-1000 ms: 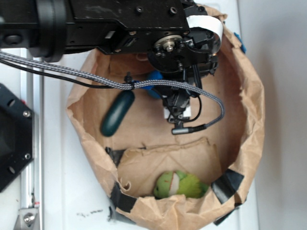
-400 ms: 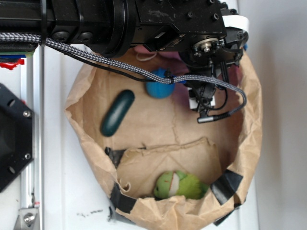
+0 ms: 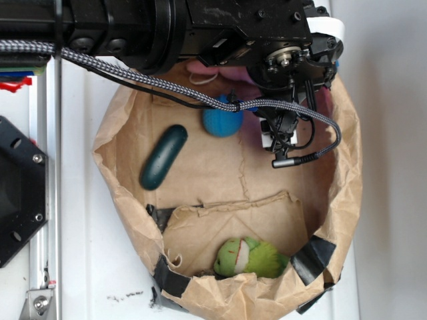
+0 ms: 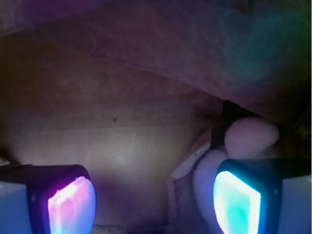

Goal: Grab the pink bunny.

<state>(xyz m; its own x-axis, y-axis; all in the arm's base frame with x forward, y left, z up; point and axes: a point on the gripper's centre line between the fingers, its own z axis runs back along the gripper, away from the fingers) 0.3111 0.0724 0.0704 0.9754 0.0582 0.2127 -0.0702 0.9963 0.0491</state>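
Still approaching: the released black claw (image 4: 153, 202) must shift to straddle the pale pink plush bunny (image 4: 248, 139) before clenching.

bunny (image 3: 200, 69) under arm (image 3: 167, 27), ball (image 3: 222, 122) beside it, in bag (image 3: 347, 167)

Paper bag (image 3: 347, 167): blue ball (image 3: 220, 124), dark-green oblong (image 3: 163, 157), green plush (image 3: 250, 257).

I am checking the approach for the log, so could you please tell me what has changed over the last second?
The arm swung toward the bag's upper right, carrying the claw off the blue ball, now uncovered, to beside the pink bunny. The claw is open and holds nothing. The dark green oblong, the green plush toy and the paper bag stayed put.
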